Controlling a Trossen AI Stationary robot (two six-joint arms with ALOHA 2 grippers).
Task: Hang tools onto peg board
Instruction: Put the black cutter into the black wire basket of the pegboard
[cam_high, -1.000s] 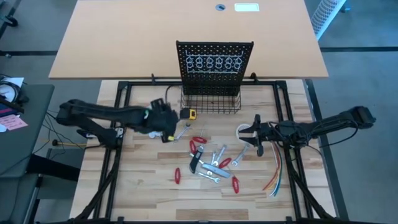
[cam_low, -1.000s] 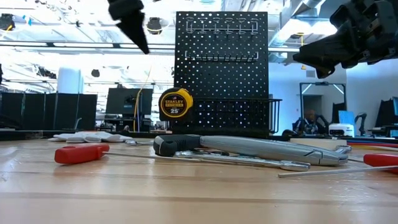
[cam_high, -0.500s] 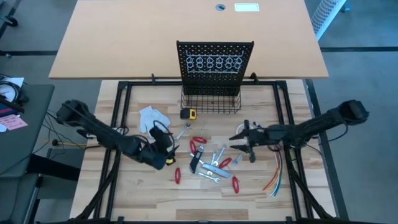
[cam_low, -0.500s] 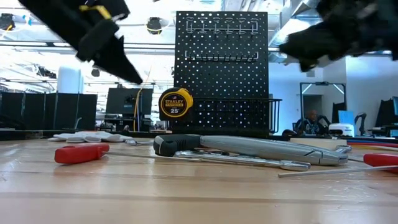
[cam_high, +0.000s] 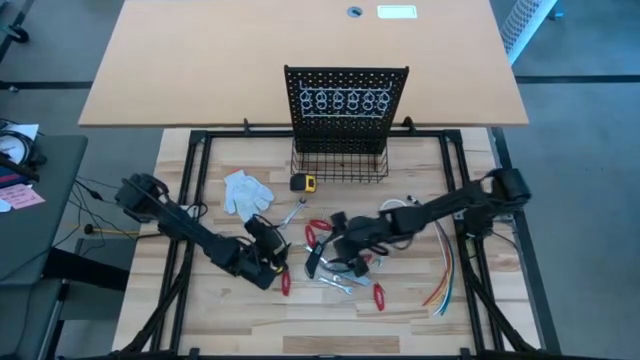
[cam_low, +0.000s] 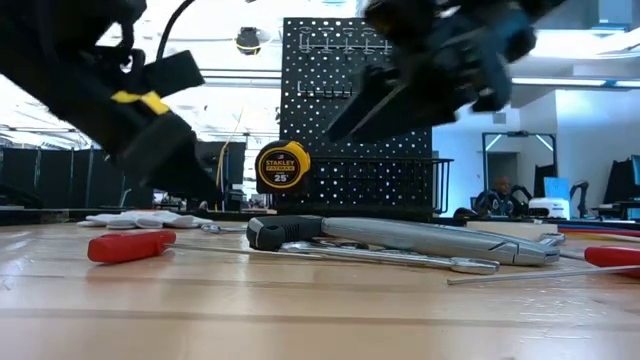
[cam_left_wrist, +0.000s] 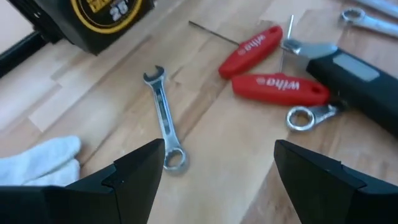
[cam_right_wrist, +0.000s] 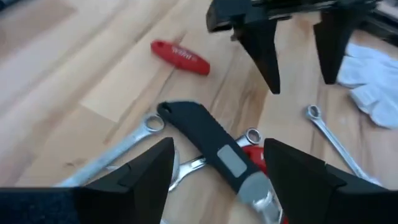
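Your left gripper and right gripper both gape over pale wood-plank table. Silver and red-handled tools lie between their fingers; black perforated peg board beyond, office room behind.

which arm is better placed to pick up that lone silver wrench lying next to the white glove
Left, probably. The left gripper is open and looks straight at the wrench beside the glove. The right gripper hovers over the tool pile instead.

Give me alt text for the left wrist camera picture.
The left gripper, fingers spread open, hovers over a lone silver wrench on the wooden table. Beyond lie two red-handled tools and a yellow tape measure; a white glove lies near the left finger.
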